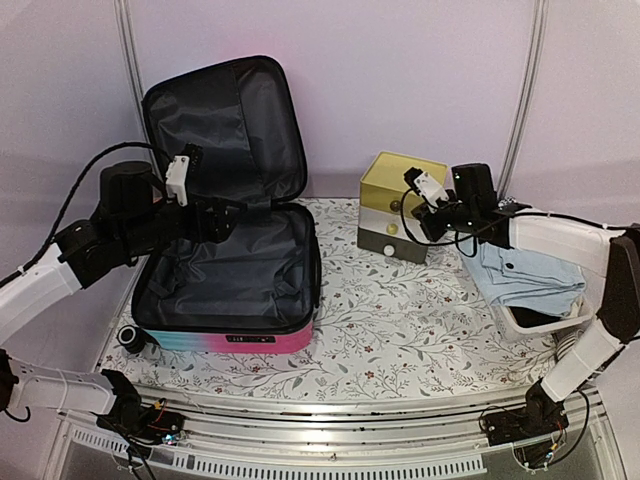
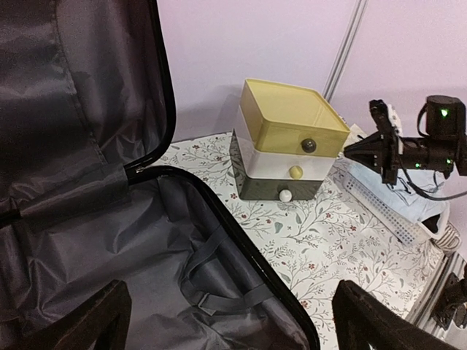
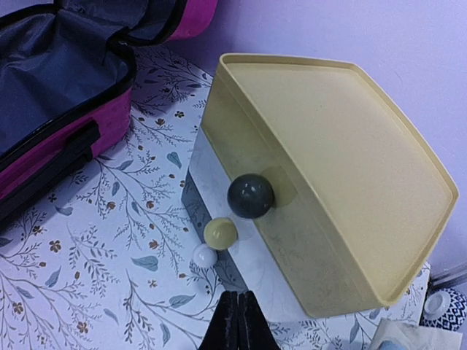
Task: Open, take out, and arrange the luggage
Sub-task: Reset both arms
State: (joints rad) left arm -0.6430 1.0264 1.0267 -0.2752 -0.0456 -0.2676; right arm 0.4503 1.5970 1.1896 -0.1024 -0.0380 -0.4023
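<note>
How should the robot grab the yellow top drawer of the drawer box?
Probably by the dark round knob on the front of the yellow plastic top drawer, coming straight at that face. The knob sticks out, small enough for jaws; the drawer walls look too wide.

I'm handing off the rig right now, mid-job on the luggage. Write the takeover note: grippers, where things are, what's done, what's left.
Left gripper: open, empty, hovering over the luggage's base half.
Right gripper: shut on nothing, in front of the drawer box, pointing at its knobs.
Luggage: at left, unzipped, lid upright against the back wall. Only black lining and straps show inside.
Folded blue clothing: lying across the white basket at right.
Done: the luggage is open and looks emptied.
Left: probably arranging the clothing. Anything tucked under the lining cannot be seen from here.
</note>
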